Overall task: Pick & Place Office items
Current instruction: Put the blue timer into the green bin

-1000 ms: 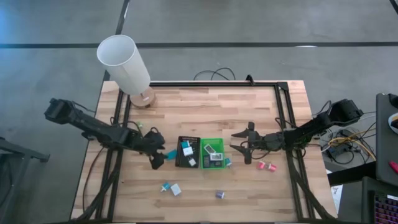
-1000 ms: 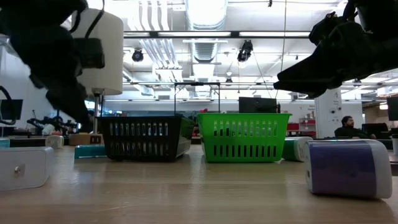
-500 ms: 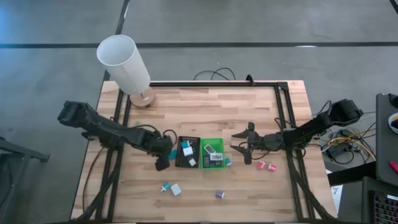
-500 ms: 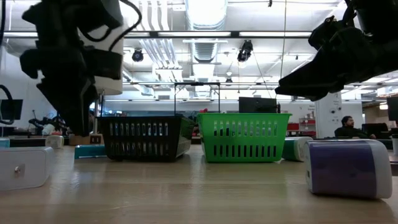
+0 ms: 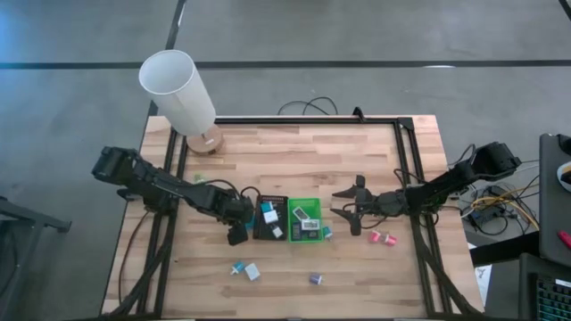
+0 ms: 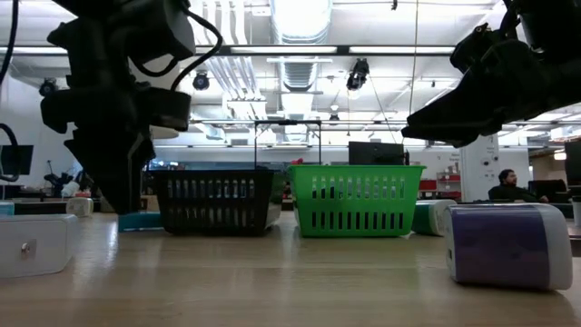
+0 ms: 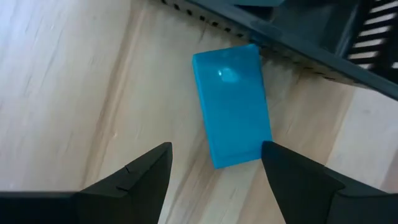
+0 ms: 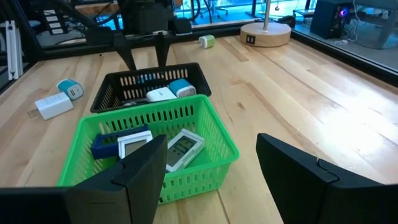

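The small purple block (image 6: 507,243) is seen closest in the low view, lying on the pale wooden table (image 5: 294,152). A little white box (image 6: 32,243) is lying at the other side, also close. A bit farther in, the left gripper (image 5: 237,234) is found low over the table, just beside the black slotted plastic tray (image 5: 268,218). A flat teal block (image 7: 232,114) is lying there, touching the foot of the black tray's wall. The left gripper's two dark fingers (image 7: 134,177) are held apart, one on each side of the block's near end, and nothing is held yet. A second ago this arm was farther out toward the table's left side; it has been swung in over the teal block. So the grab is judged to be next: the fingers need to be lowered and squeezed shut on the block, and the tray wall is so close that it could be bumped.

Next to the black tray, the green slotted plastic tray (image 5: 303,220) is already filled with a few items. Past it, the right gripper (image 5: 348,213) has been kept where it was, up in the air, open and empty. Two small pink pieces (image 5: 383,238) are lying near it. Farthest back, the tall white lamp (image 5: 178,92) is standing at the table's corner
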Controlling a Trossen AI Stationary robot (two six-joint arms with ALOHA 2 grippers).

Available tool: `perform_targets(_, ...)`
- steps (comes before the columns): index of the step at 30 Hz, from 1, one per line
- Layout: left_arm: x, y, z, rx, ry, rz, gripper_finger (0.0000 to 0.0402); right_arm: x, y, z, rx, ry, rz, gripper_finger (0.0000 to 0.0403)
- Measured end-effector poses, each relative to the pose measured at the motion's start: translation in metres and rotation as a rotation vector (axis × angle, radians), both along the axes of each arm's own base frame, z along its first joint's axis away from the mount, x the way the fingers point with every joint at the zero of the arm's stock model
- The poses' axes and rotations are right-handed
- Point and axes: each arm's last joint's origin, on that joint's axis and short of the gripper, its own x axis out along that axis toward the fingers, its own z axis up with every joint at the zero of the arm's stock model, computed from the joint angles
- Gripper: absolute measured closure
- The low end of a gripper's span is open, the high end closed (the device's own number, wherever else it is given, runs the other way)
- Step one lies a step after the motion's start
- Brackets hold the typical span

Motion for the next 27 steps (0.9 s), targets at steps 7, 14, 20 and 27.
perform_targets(7,0.002,-0.002,0.001,-0.043,-0.012,-0.014,0.0145,0.0,0.0,0.0,0.01,-0.002,-0.003,0.0158)
perform_targets(14,0.007,-0.004,0.007,-0.1,-0.027,-0.028,0.0145,0.0,0.0,0.0,0.012,-0.003,-0.003,0.0158)
perform_targets(20,0.012,-0.005,0.01,-0.117,-0.062,-0.002,0.0145,0.0,0.0,0.0,0.018,-0.004,-0.005,0.0158)
perform_targets(27,0.013,-0.005,0.007,-0.122,-0.061,0.009,0.0145,0.0,0.0,0.0,0.018,-0.004,-0.005,0.0158)
